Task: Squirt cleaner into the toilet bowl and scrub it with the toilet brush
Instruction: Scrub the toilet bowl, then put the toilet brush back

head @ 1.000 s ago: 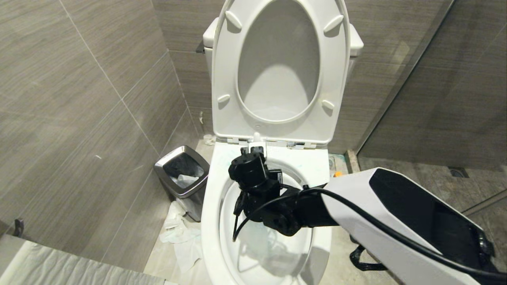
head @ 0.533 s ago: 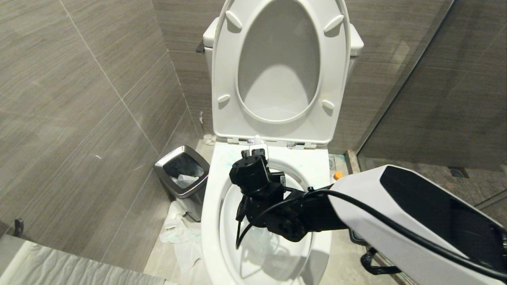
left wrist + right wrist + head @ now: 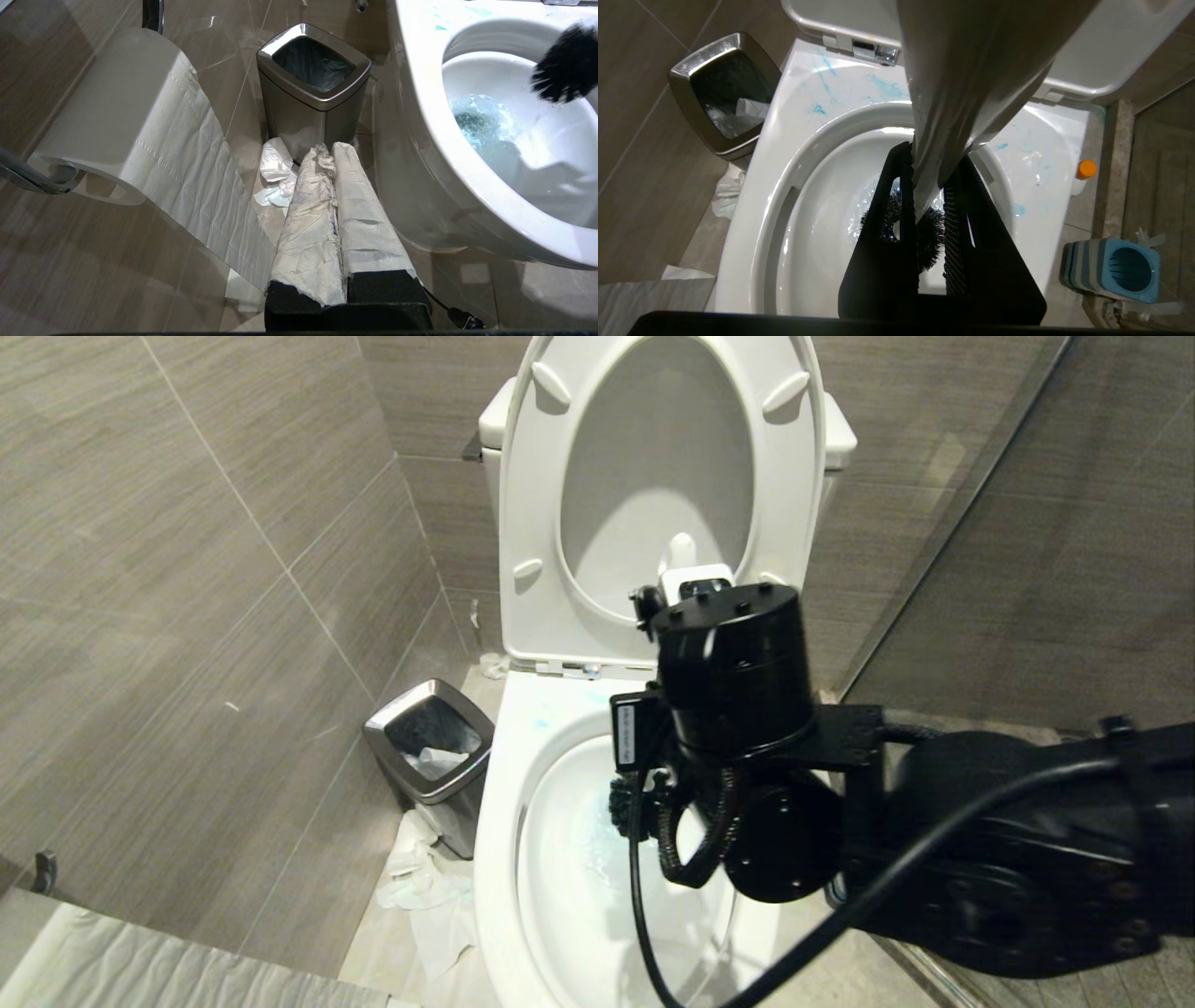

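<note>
Cleaner step reading as done: blue streaks lying on bowl [image 3: 794,140] rim, teal foam sitting in water. Cleaner [image 3: 1083,175] standing on floor beside toilet.

I am running right hand [image 3: 920,205], pinching brush [image 3: 903,228] handle; bristle head hanging inside bowl, just above water.

Left hand [image 3: 334,154] sitting pressed together, empty, near bin [image 3: 313,88].

Holder [image 3: 1120,268] waiting empty on floor. Left, by my estimate: finishing scrub, returning brush.

No legible text, brand, number or sign is showing in any view. A small white label [image 3: 626,732] is sitting on the side of the right arm's wrist housing in the head view, but its print is too small to read. The toilet bowl [image 3: 752,205] is bearing no readable marking.
</note>
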### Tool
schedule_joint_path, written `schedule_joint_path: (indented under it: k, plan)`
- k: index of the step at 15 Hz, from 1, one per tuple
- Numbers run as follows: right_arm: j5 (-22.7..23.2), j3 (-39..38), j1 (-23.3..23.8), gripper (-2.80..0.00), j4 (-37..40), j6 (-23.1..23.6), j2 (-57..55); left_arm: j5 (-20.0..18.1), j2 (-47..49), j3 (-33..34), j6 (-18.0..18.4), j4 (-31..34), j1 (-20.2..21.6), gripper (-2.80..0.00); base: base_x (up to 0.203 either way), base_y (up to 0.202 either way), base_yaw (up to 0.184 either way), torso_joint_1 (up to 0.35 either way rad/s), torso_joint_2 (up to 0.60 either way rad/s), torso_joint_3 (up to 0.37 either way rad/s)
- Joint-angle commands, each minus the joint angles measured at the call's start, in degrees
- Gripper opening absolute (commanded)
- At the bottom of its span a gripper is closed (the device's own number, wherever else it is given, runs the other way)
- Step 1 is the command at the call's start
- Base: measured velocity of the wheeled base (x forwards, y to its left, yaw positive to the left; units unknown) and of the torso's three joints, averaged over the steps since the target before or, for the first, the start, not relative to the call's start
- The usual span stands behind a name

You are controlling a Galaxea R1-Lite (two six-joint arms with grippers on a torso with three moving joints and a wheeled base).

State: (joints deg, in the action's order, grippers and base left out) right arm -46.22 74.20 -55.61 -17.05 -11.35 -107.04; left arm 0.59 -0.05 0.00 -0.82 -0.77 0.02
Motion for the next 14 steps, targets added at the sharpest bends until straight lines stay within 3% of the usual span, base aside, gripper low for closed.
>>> schedule_joint_path:
  k: [1,4,12,14]
  plan:
    - [-0.12,-1.64,-0.47,-2.80,1.26,0.10,8.36,0.02,0.05,0.44,-0.06,-0.02,0.06,-2.80,0.000,0.000,0.000,0.000,0.00,0.000]
    - [-0.61,-1.70,2.41,-2.80,1.98,0.60,11.86,0.02,0.05,0.44,-0.06,-0.02,0.06,-2.80,0.000,0.000,0.000,0.000,0.00,0.000]
    - [0.06,-2.69,22.33,-2.80,4.14,6.82,20.49,0.02,0.05,0.44,-0.06,-0.02,0.06,-2.80,0.000,0.000,0.000,0.000,0.00,0.000]
    - [2.73,-4.98,28.19,-2.80,5.52,6.77,21.22,0.02,0.05,0.44,-0.06,-0.02,0.01,-2.80,0.000,0.000,0.000,0.000,0.00,0.000]
